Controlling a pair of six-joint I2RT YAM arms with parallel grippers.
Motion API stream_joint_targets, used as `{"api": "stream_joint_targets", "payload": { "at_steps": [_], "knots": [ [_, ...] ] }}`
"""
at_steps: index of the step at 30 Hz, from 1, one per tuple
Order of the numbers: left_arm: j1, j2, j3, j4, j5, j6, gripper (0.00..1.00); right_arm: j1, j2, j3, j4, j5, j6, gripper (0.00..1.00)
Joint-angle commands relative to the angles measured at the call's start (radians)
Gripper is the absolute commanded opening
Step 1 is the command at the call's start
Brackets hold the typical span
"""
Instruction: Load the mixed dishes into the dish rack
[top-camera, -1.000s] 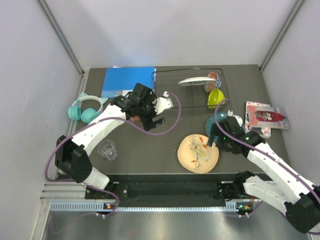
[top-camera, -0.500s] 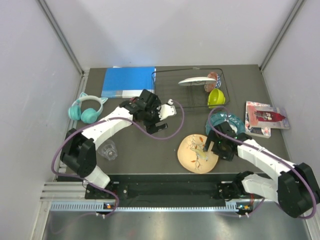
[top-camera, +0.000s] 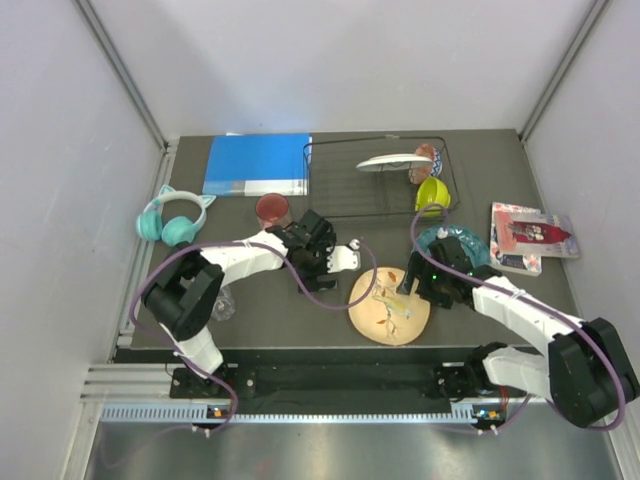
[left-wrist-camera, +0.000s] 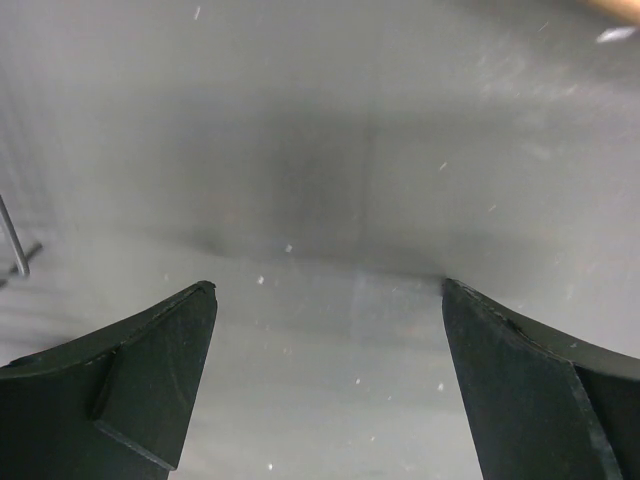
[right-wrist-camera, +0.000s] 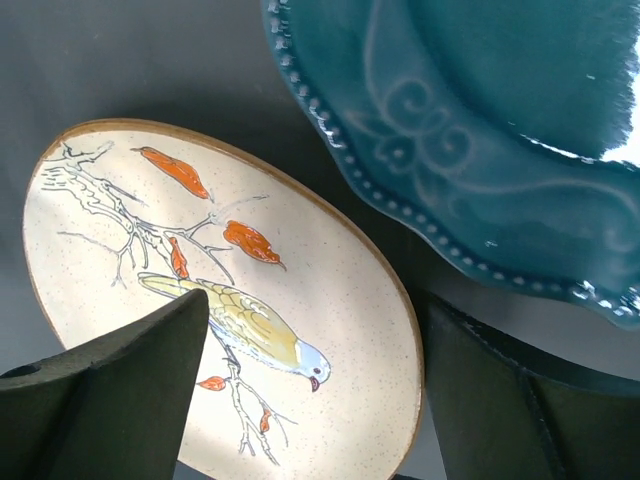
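Observation:
The peach plate (top-camera: 390, 305) with a bird drawing lies flat at the front centre. My right gripper (top-camera: 408, 287) is open and straddles its right rim: in the right wrist view (right-wrist-camera: 310, 300) one finger is over the peach plate (right-wrist-camera: 200, 260), the other just off its edge. The teal scalloped plate (top-camera: 455, 240) (right-wrist-camera: 480, 130) lies beside it. The dish rack (top-camera: 340, 185) holds the white plate (top-camera: 393, 161), red patterned bowl (top-camera: 426, 158) and lime bowl (top-camera: 432, 194). The red tumbler (top-camera: 272, 209) stands left of the rack. My left gripper (top-camera: 345, 258) (left-wrist-camera: 327, 285) is open and empty over bare table. The clear glass (top-camera: 222, 300) is partly hidden by the left arm.
The blue book (top-camera: 258, 164) lies at the back left and the teal cat-ear headphones (top-camera: 172, 220) at the left edge. A red-and-white printed packet (top-camera: 530, 235) lies at the right. Purple cables loop from both arms over the table's middle.
My left gripper has moved right and nearer, and the red tumbler now stands free by the rack. My right gripper has moved left onto the peach plate's rim, and the plate has shifted slightly left.

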Motion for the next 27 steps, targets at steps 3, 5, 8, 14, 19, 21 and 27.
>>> {"api": "stream_joint_targets", "payload": {
  "at_steps": [3, 5, 8, 14, 19, 21, 27],
  "knots": [
    [-0.051, -0.004, 0.016, 0.037, 0.051, -0.022, 0.99, -0.008, 0.098, -0.018, 0.062, -0.138, -0.056, 0.79],
    [-0.054, -0.013, 0.033, 0.004, 0.072, -0.03, 0.99, -0.008, 0.144, 0.008, 0.091, -0.161, -0.08, 0.77],
    [-0.058, -0.032, 0.042, -0.065, 0.12, -0.05, 0.99, -0.005, 0.216, 0.057, 0.111, -0.182, -0.109, 0.75],
    [-0.056, -0.087, -0.031, -0.145, 0.134, -0.016, 0.99, 0.004, 0.324, 0.12, 0.152, -0.207, -0.131, 0.73],
    [-0.056, -0.128, -0.073, -0.161, 0.178, -0.013, 0.99, 0.014, 0.395, 0.186, 0.194, -0.224, -0.161, 0.75],
    [-0.058, -0.136, -0.091, -0.141, 0.178, -0.027, 0.99, 0.018, 0.428, 0.203, 0.191, -0.248, -0.175, 0.77],
    [-0.058, -0.132, -0.117, -0.09, 0.158, -0.058, 0.99, 0.018, 0.361, 0.12, 0.155, -0.279, -0.194, 0.8]
  ]
}}
